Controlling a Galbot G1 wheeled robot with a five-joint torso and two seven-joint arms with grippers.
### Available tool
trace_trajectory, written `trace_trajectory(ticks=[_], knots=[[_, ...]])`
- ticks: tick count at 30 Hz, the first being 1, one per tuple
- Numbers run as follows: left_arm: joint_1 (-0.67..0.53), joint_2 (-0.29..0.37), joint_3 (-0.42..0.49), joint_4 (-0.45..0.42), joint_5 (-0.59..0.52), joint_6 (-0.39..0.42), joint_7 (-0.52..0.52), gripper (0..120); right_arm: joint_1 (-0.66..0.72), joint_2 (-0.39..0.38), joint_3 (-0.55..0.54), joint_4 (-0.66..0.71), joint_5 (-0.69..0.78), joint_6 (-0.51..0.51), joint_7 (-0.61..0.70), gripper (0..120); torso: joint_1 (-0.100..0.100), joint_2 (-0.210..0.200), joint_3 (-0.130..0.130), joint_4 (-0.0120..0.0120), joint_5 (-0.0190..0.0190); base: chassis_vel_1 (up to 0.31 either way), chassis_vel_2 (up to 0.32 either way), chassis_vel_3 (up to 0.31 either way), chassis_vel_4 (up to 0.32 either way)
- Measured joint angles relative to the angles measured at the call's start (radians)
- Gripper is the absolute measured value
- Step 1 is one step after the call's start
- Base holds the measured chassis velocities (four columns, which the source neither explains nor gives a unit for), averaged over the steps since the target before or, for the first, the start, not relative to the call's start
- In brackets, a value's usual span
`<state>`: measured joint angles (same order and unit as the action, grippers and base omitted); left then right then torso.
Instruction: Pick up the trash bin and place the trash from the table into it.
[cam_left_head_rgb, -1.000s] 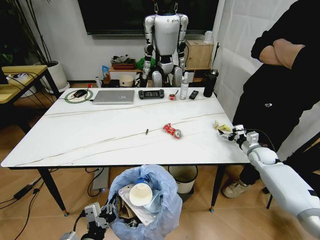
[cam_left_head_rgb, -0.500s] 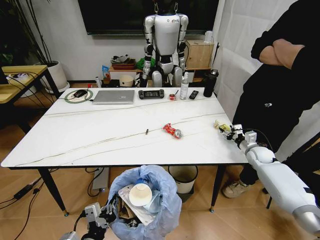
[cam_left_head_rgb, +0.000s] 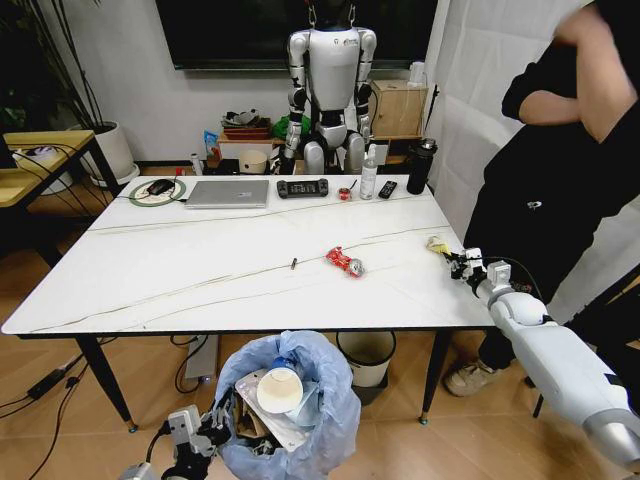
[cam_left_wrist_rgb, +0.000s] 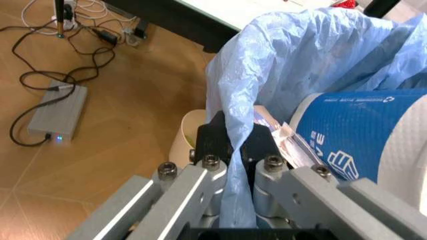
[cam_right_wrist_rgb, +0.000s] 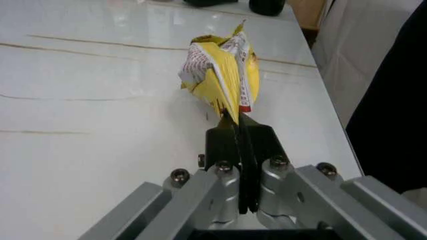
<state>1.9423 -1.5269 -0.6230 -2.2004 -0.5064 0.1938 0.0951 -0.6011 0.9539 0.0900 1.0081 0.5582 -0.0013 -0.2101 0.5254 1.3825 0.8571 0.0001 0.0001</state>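
Right wrist view, right claw (cam_right_wrist_rgb: 237, 131) pinching crumpled yellow wrapper (cam_right_wrist_rgb: 223, 77), perhaps snack packaging

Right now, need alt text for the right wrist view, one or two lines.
The right gripper has its fingers shut on a crumpled yellow wrapper, held over the white marble-look table near its edge. Thin dark veins cross the tabletop, and dark objects sit at its far end.
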Motion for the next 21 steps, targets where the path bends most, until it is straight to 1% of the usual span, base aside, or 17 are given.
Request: trace_trajectory(ticks=[2, 4, 5, 6, 8, 9, 10, 11, 12, 13, 14, 15, 16, 17, 19, 21], knots=[[0.0, 0.0, 0.001, 0.0, 0.0, 0.0, 0.0, 0, -0.006, -0.004, 0.001, 0.016, 0.008, 0.004, -0.005, 0, 0.0, 0.0, 0.0, 0.0, -0.0001, 0.0, 0.0, 0.0, 0.0], [-0.001, 0.001, 0.001, 0.0, 0.0, 0.001, -0.001, 0, -0.039, -0.024, 0.007, 0.109, 0.066, 0.018, -0.018, 0, 0.0, 0.0, 0.0, -0.0001, 0.0003, 0.0, 0.0, 0.0, 0.0], [0.0, 0.002, 0.0, 0.0, -0.001, 0.001, -0.001, 0, -0.055, -0.035, 0.01, 0.16, 0.104, 0.02, -0.023, 0, 0.0, 0.0, 0.0, -0.0001, 0.0003, 0.0, 0.0, 0.0, 0.0], [0.001, 0.005, -0.001, 0.0, -0.003, 0.001, -0.001, 0, -0.083, -0.051, 0.015, 0.248, 0.164, 0.025, -0.037, 0, 0.0, 0.0, 0.0, -0.0001, -0.0003, 0.0, 0.0, 0.0, 0.0], [0.004, 0.009, -0.004, 0.0, -0.008, 0.002, -0.001, 0, -0.13, -0.073, 0.024, 0.373, 0.229, 0.041, -0.064, 0, 0.0, 0.0, 0.0, 0.0001, -0.0009, 0.0, 0.0, 0.0, 0.0], [0.004, 0.009, -0.004, 0.0, -0.008, 0.002, -0.001, 0, -0.13, -0.073, 0.024, 0.373, 0.229, 0.041, -0.064, 0, 0.0, 0.0, 0.0, 0.0001, -0.0009, 0.0, 0.0, 0.0, 0.0], [0.006, 0.013, -0.01, -0.002, -0.012, 0.002, -0.001, 0, -0.164, -0.089, 0.029, 0.447, 0.268, 0.044, -0.08, 0, 0.0, 0.0, 0.0, 0.0002, -0.0003, 0.0, 0.0, 0.0, 0.0], [0.006, 0.015, -0.012, -0.003, -0.013, 0.002, -0.001, 0, -0.181, -0.096, 0.029, 0.483, 0.286, 0.045, -0.089, 0, 0.0, 0.0, 0.0, 0.0001, -0.0002, 0.0, 0.0, 0.0, 0.0], [0.006, 0.019, -0.017, -0.005, -0.017, 0.003, -0.002, 0, -0.225, -0.118, 0.029, 0.59, 0.331, 0.045, -0.112, 0, 0.0, 0.0, 0.0, 0.0, 0.0003, 0.0, 0.0, 0.0, 0.0], [0.006, 0.021, -0.019, -0.007, -0.02, 0.003, -0.002, 0, -0.254, -0.134, 0.026, 0.666, 0.354, 0.048, -0.128, 0, 0.0, 0.0, 0.0, -0.0002, -0.0003, 0.0, 0.0, 0.0, 0.0], [0.006, 0.021, -0.019, -0.008, -0.021, 0.004, -0.002, 0, -0.282, -0.149, 0.018, 0.737, 0.366, 0.05, -0.139, 0, 0.0, 0.0, 0.0, -0.0002, -0.0011, 0.0, 0.0, 0.0, 0.0], [0.005, 0.021, -0.018, -0.008, -0.022, 0.004, -0.002, 0, -0.302, -0.16, 0.008, 0.79, 0.371, 0.052, -0.145, 0, 0.0, 0.0, 0.0, -0.0002, -0.0007, 0.0, 0.0, 0.0, 0.0], [0.005, 0.021, -0.018, -0.008, -0.022, 0.004, -0.002, 0, -0.302, -0.16, 0.008, 0.79, 0.371, 0.052, -0.145, 0, 0.0, 0.0, 0.0, -0.0002, -0.0007, 0.0, 0.0, 0.0, 0.0], [0.004, 0.02, -0.018, -0.008, -0.022, 0.004, -0.002, 0, -0.32, -0.171, -0.007, 0.839, 0.373, 0.055, -0.15, 0, 0.0, 0.0, 0.0, -0.0001, -0.0004, 0.0, 0.0, 0.0, 0.0], [0.002, 0.016, -0.012, -0.008, -0.021, 0.005, -0.002, 0, -0.362, -0.195, -0.068, 0.973, 0.362, 0.064, -0.161, 0, 0.0, 0.0, 0.0, 0.0, -0.0003, 0.0, 0.0, 0.0, 0.0], [0.001, 0.014, -0.009, -0.008, -0.02, 0.005, -0.002, 0, -0.388, -0.208, -0.124, 1.061, 0.336, 0.067, -0.162, 0, 0.0, 0.0, 0.0, 0.0, -0.0005, 0.0, 0.0, 0.0, 0.0]])
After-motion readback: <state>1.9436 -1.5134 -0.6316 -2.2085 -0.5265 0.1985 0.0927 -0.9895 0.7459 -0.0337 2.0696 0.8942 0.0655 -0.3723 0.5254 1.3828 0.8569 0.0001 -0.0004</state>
